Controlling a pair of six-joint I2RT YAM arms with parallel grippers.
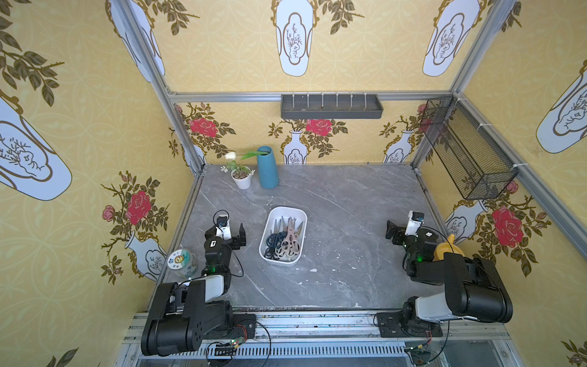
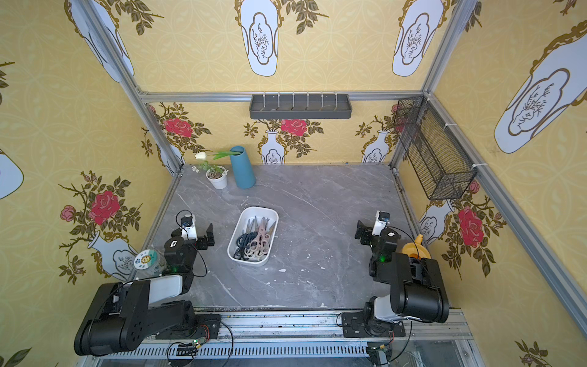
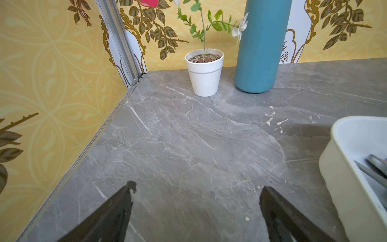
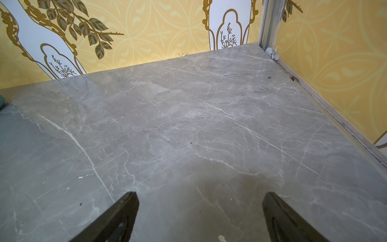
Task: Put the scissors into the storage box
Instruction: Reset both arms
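Left wrist view: the left pincer (image 3: 198,187) has its two black fingers spread wide. Nothing is between them but bare grey marble-patterned tabletop (image 3: 167,136).
Right wrist view: the right pincer (image 4: 200,194) is likewise spread wide and empty over bare tabletop.
Container: one shallow white plastic storage box with rounded corners (image 1: 287,210) rests just beside the left pincer, on the side facing the right arm.
Contents: steel-bladed scissors (image 1: 284,238) lie heaped inside the storage box.
Long axis: the box runs roughly the way the left pincer points, slightly slanted. The scissors lie along it, blades toward the far wall and handles toward the arm bases.
Nearer arm: the left. The right pincer is well apart from the box, across bare tabletop.
Scissors count: one overlapping heap with black or navy, cream and pale pink handles. The exact number cannot be told. None shows outside the box in both top views.
Judgement: the task looks complete, with nothing left to pick up.
Ahead of left pincer: one small white pot with a green sprig (image 3: 204,71) and one tall teal vase (image 3: 259,46) stand side by side at the far wall.
Behind left pincer: one clear jar with a printed lid (image 1: 180,260).
Behind right pincer: one yellow object (image 1: 446,249), partly hidden by the arm.
Walls: one dark grey tray (image 1: 330,108) and one black wire mesh basket (image 1: 467,152).
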